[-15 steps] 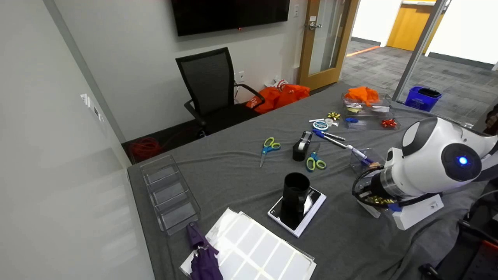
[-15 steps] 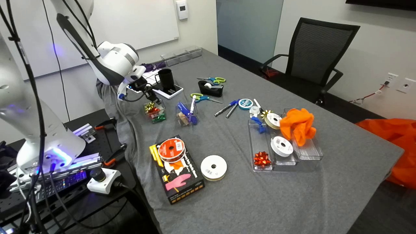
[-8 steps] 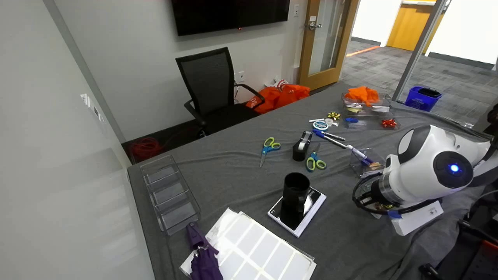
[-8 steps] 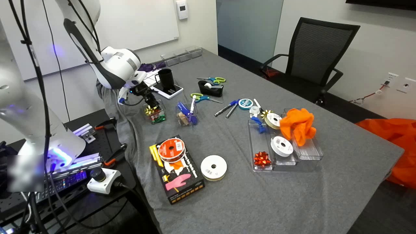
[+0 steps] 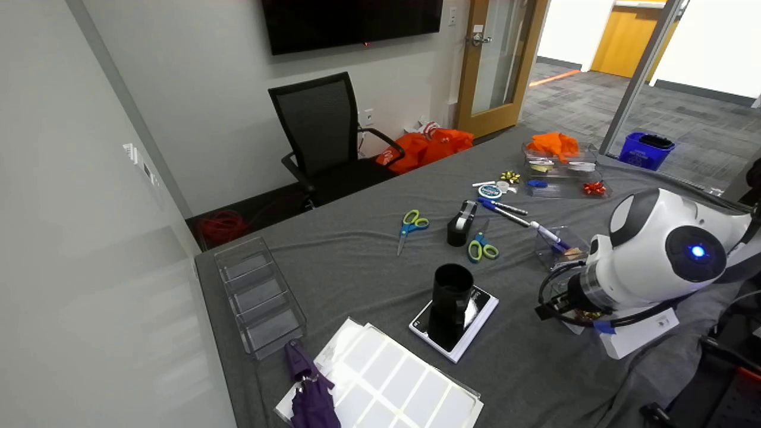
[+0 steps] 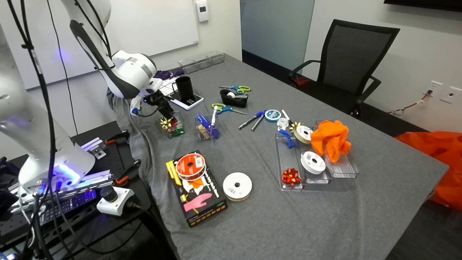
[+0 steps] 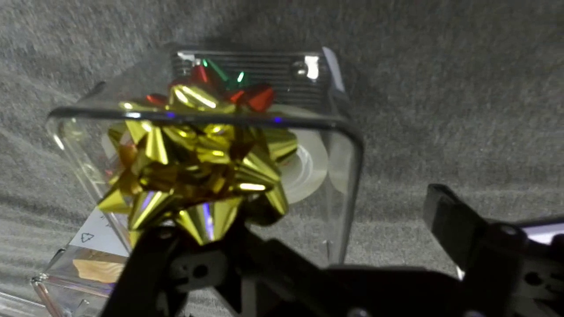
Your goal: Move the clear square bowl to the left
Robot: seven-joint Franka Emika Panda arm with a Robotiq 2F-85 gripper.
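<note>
1. The black two-finger gripper (image 7: 326,215) is spread, one finger beside the shiny gold foil bow (image 7: 198,171), the other outside the clear square plastic bowl (image 7: 308,122).
2. The bowl rests on grey cloth (image 7: 440,88); likely light, stiff and slick, best pinched by the wall between the fingers.
3. Also inside: a red foil bow (image 7: 262,97), a translucent tape roll (image 7: 316,178).
4. Nearby, a clear plastic box (image 5: 546,251) holds a white marker (image 6: 214,115).
</note>
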